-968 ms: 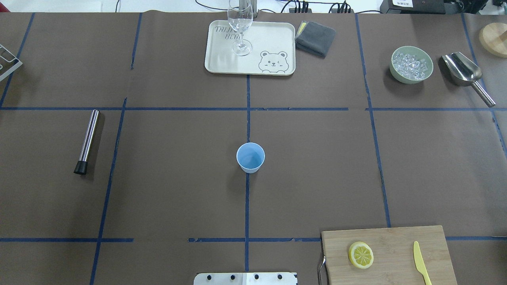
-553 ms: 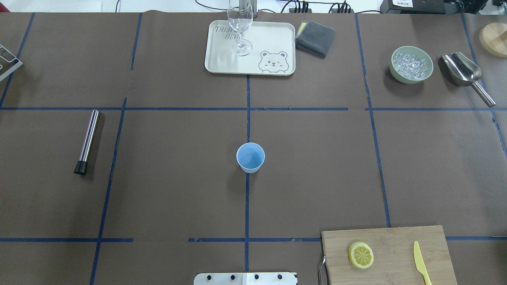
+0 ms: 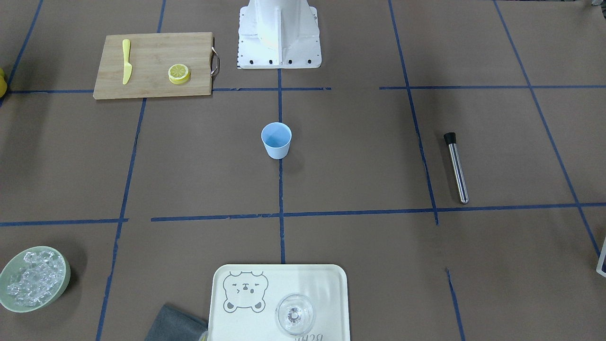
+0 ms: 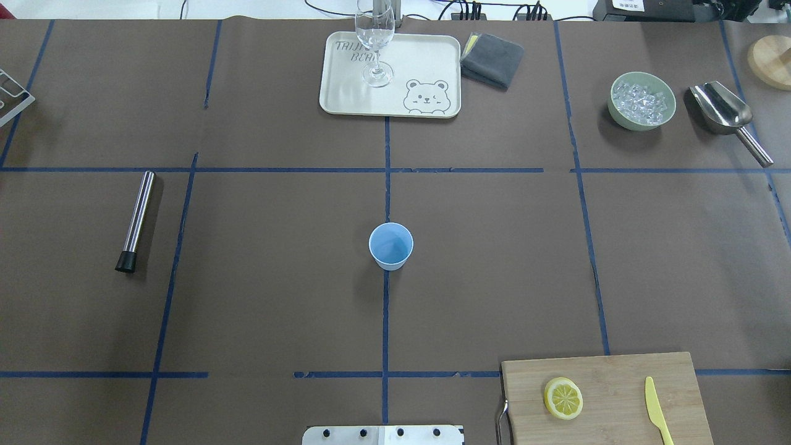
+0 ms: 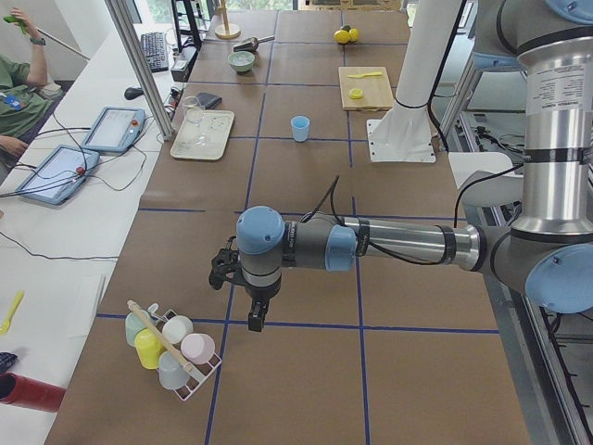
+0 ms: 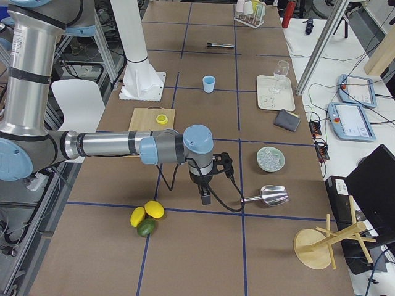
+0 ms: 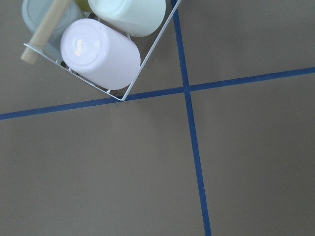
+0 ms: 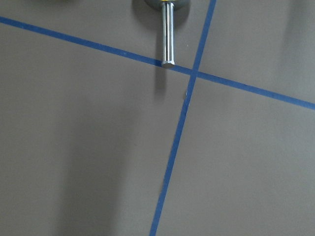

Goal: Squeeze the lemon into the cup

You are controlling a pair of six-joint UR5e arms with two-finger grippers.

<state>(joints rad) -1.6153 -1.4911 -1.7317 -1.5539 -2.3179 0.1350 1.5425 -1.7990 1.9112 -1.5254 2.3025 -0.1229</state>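
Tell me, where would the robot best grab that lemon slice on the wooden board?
Probably by its rind, pinched across the full width from straight above. The lemon slice lies flat on the cutting board, so only its round edge offers opposite sides; the yellow knife lies well apart, leaving room.

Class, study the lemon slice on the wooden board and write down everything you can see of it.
The lemon slice is a round disc with a bright yellow rind. Its cut face is paler and marked by light segment lines. It looks whole, with no piece missing. It lies flat, cut face up, on the wooden board, in the half of the board away from the yellow knife, which lies apart from it. Only the board touches it.
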